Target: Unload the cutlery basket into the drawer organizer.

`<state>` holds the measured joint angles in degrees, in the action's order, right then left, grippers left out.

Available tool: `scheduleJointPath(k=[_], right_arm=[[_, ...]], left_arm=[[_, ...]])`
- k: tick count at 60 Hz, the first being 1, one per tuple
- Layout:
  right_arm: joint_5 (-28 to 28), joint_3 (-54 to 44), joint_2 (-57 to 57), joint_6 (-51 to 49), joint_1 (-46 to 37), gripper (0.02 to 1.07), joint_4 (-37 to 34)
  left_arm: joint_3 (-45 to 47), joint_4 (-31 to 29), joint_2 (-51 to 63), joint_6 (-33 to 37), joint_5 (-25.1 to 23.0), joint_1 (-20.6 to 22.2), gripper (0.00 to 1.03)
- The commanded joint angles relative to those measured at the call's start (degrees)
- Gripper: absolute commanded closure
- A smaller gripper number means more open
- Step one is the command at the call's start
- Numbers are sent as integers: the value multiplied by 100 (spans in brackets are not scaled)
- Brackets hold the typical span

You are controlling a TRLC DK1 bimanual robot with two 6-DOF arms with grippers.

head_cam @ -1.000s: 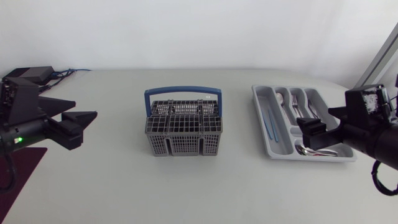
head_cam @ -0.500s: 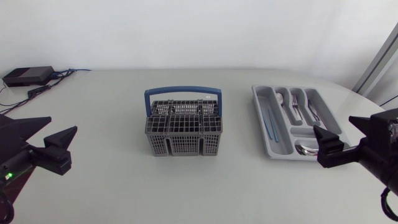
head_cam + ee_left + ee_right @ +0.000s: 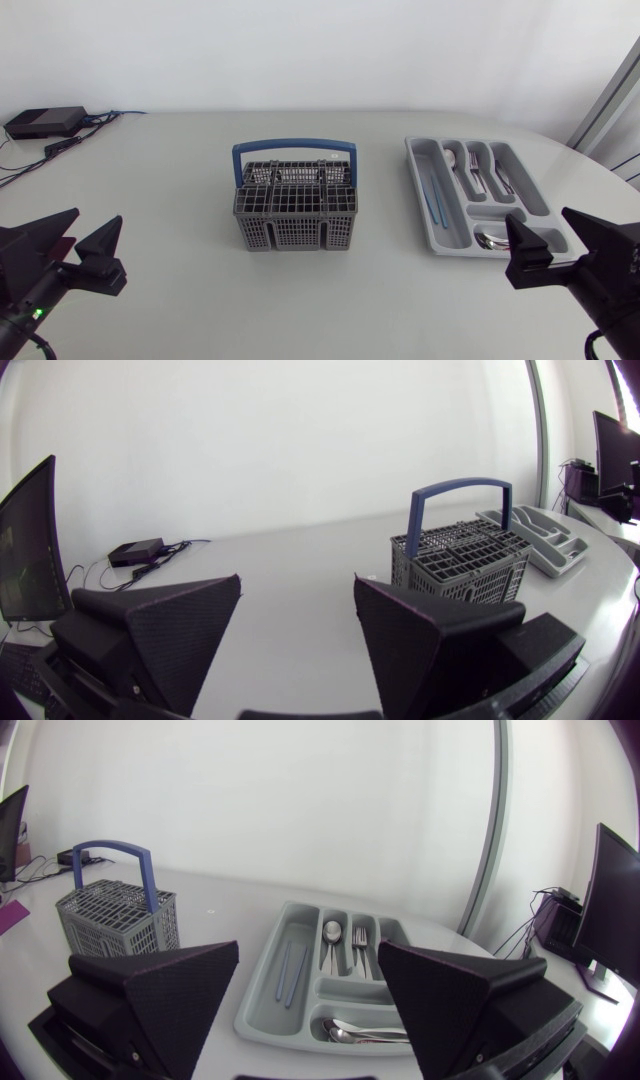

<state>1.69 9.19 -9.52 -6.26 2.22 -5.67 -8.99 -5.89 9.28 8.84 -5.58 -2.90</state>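
Left gripper [image 3: 97,217] [image 3: 298,585]: fingers spread apart, nothing between them. It hangs over the table [image 3: 180,150] near the left front edge. Well ahead of it in the left wrist view stands the basket [image 3: 460,555].

Right gripper [image 3: 538,214] [image 3: 308,948]: fingers spread apart, nothing held. It sits at the right front, just beside the near end of the organizer [image 3: 415,190] [image 3: 262,985].

The basket [image 3: 295,210] [image 3: 118,915] stands upright at mid-table with its blue handle [image 3: 295,146] raised, well apart from both grippers.

The organizer lies flat to the right of the basket. Its long left compartment holds thin blue pieces [image 3: 437,195]. The narrow compartments beside it hold a spoon [image 3: 452,160] and forks [image 3: 476,172]. The cross compartment nearest the right gripper holds spoons [image 3: 492,241].

A black box [image 3: 45,122] rests at the far left corner.
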Motion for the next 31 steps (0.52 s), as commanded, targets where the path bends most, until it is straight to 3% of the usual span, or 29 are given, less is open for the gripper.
scheduleJointPath(k=[1, 15, 31], right_arm=[[-43, -306, 254, 262, -74, 7, 181], [-169, -918, 950, 625, -221, 7, 566], [-169, -919, 952, 626, -222, 7, 567]], left_arm=[[295, 188, -252, -350, 133, 87, 5], [898, 588, -926, -883, 557, 289, 5], [899, 589, -928, -884, 558, 290, 5]])
